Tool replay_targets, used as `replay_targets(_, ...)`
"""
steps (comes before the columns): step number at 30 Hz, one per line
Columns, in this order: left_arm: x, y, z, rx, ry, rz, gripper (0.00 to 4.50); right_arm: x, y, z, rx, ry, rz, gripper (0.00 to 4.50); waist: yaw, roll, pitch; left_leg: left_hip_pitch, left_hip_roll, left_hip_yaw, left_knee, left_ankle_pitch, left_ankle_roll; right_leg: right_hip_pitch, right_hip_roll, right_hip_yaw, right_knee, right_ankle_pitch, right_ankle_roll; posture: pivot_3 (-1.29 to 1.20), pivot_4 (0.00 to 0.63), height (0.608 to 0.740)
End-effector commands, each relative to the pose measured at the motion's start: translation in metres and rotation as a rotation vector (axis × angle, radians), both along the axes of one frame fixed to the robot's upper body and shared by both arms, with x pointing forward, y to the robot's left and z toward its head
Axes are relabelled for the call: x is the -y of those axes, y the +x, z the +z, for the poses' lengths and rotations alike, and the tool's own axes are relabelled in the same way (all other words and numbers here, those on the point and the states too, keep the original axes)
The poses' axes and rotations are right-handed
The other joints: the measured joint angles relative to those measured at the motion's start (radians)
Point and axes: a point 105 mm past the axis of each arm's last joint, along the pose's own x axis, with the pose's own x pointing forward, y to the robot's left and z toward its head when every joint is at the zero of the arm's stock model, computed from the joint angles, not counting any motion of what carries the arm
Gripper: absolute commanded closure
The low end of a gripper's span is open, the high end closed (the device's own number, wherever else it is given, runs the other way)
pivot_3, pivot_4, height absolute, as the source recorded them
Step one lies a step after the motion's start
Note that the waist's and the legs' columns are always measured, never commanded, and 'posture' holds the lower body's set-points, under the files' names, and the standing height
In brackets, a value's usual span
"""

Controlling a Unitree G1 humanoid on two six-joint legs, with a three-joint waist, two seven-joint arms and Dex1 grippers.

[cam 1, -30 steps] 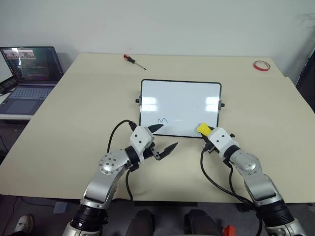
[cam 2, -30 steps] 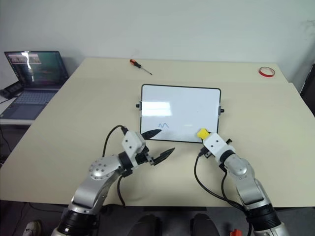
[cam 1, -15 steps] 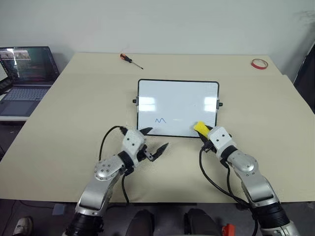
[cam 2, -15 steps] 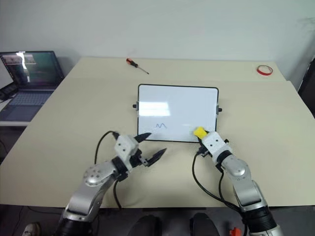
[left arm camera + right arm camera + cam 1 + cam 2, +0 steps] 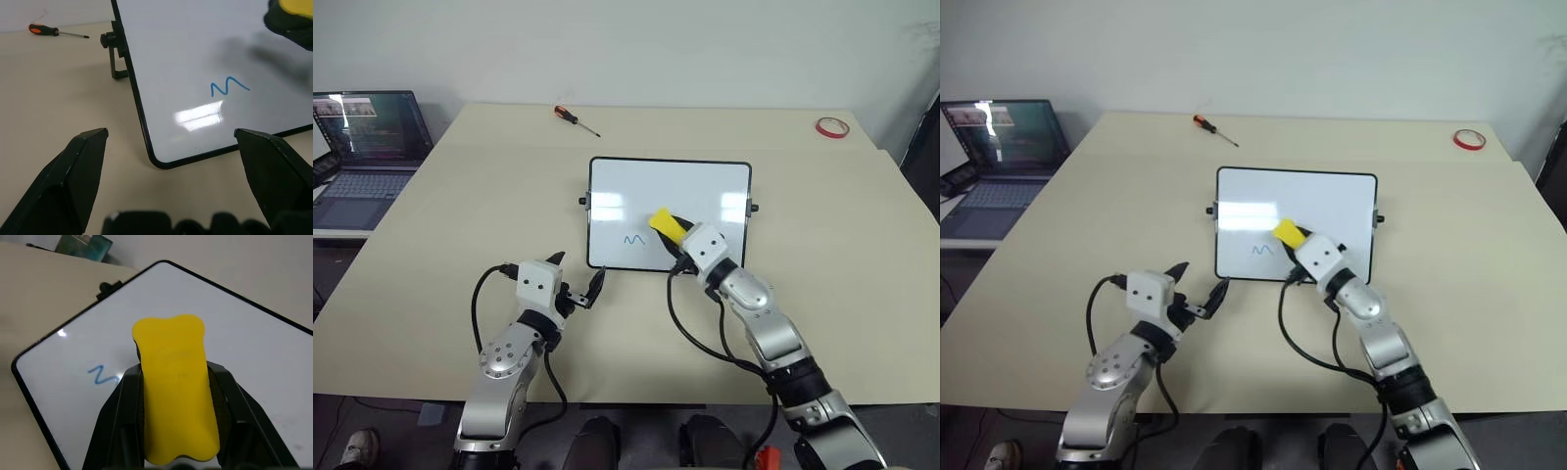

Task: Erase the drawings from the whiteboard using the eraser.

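The whiteboard (image 5: pixel 669 214) stands propped up in the middle of the table (image 5: pixel 440 235), and one blue wavy line (image 5: pixel 634 239) shows near its lower left corner. The right gripper (image 5: pixel 670 232) is clamped on the yellow eraser (image 5: pixel 665 224), which is in front of the board just to the right of that line and apart from it. The right wrist view shows the eraser (image 5: pixel 176 387) pinched between the two black fingers (image 5: pixel 120 421), a detail also seen from the head. The left gripper (image 5: pixel 576 276) hangs with its fingers spread wide and holding nothing, over the table just below the board's lower left corner. The head views also show a screwdriver (image 5: pixel 576 119), a red tape ring (image 5: pixel 832 127) and a laptop (image 5: pixel 362 147).
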Motion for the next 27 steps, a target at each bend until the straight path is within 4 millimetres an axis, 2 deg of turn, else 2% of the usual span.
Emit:
replay_targets(1,0.006,0.0,0.01,0.041,-0.014,-0.017,0.0,-0.011,0.004,0.009,0.053,0.004,0.027,3.19,0.001,0.0,0.0,0.0,0.0,0.0,0.0,0.0,0.0,0.0,0.0,0.0,0.0,0.0,0.0,0.0,0.15,0.74)
replay_targets(5,0.014,0.0,0.013,0.052,-0.018,-0.042,0.0,-0.02,0.014,0.001,0.044,-0.04,0.029,3.19,0.001,0.0,0.0,0.0,0.0,0.0,0.0,0.0,0.0,0.0,0.0,-0.001,0.0,0.0,0.0,0.0,0.15,0.74)
replay_targets(9,0.017,0.0,0.015,0.056,-0.021,-0.053,0.0,-0.013,0.031,-0.009,0.036,-0.133,-0.062,3.19,0.0,0.0,0.0,0.0,0.0,0.0,0.0,0.0,0.0,-0.001,0.0,-0.001,0.001,0.0,0.0,0.0,0.15,0.74)
replay_targets(12,0.019,-0.001,0.015,0.055,-0.021,-0.064,0.0,-0.014,0.035,-0.01,0.042,-0.144,-0.078,3.19,0.0,0.0,0.0,0.0,0.0,0.001,0.0,0.0,0.0,-0.001,0.0,-0.001,0.001,0.0,0.0,0.0,0.15,0.74)
replay_targets(14,0.02,0.0,0.015,0.055,-0.018,-0.068,0.0,-0.013,0.037,-0.019,0.008,-0.166,-0.087,3.19,0.0,0.0,0.0,0.001,0.0,0.001,0.0,0.0,0.0,0.0,0.0,-0.001,0.001,0.0,0.0,0.0,0.15,0.74)
replay_targets(21,0.019,0.004,0.018,0.064,-0.015,-0.068,0.0,-0.033,0.017,-0.038,-0.05,-0.189,0.027,3.19,-0.002,0.0,0.0,0.002,0.0,0.0,0.001,0.0,0.0,0.001,0.0,-0.001,0.002,0.0,0.0,0.0,0.15,0.74)
replay_targets(24,0.015,0.006,0.018,0.067,-0.01,-0.052,0.0,-0.047,0.0,-0.061,-0.099,-0.262,0.114,3.19,-0.002,0.0,0.0,0.002,0.0,0.001,0.001,0.0,0.0,0.001,0.0,-0.001,0.002,0.0,0.0,0.0,0.15,0.74)
replay_targets(27,0.014,0.006,0.019,0.072,-0.01,-0.045,0.0,-0.05,-0.005,-0.068,-0.153,-0.263,0.144,3.19,-0.002,0.0,0.0,0.002,0.0,0.0,0.001,0.0,0.0,0.001,0.0,-0.001,0.002,0.0,0.0,0.0,0.15,0.74)
